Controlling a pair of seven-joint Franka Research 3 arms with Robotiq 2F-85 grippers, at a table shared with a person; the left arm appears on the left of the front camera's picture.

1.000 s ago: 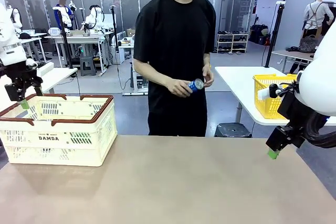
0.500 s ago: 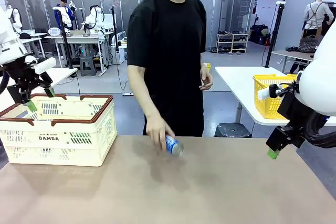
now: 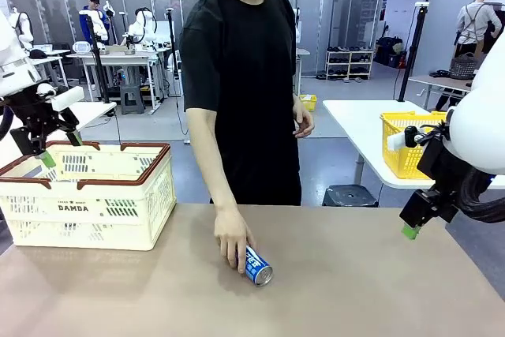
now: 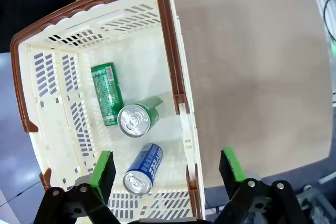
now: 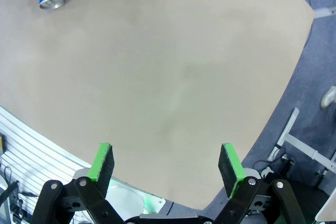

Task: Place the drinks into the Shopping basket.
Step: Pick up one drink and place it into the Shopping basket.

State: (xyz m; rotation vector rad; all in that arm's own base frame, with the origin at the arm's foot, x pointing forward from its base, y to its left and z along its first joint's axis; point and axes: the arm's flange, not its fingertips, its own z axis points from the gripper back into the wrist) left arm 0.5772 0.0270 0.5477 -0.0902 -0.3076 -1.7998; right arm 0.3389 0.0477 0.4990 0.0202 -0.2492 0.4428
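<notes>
Looking across the worktop [image 3: 355,290], you see the person's hand [image 3: 231,240] covering the far end of a blue can [image 3: 257,265] lying on its side near the middle; its long axis runs from the hand toward you and slightly to your right, silver end facing you. In the right wrist view that can sits cut off at the picture's top corner, print partly readable, with a bit of the hand at the edge. The Shopping basket [image 3: 118,222] stands on the worktop's left side. In the left wrist view you find three cans on its floor: a green can [image 4: 107,94] lying flat, a second green can [image 4: 137,119] tilted with its silver top toward the camera and its body mostly hidden, and another blue can [image 4: 145,168] lying with its top toward the camera. The left gripper [image 4: 165,169] hangs above the basket, fingers spread wide, empty. The right gripper [image 5: 166,167] hangs over bare worktop near its right edge, fingers spread, empty
</notes>
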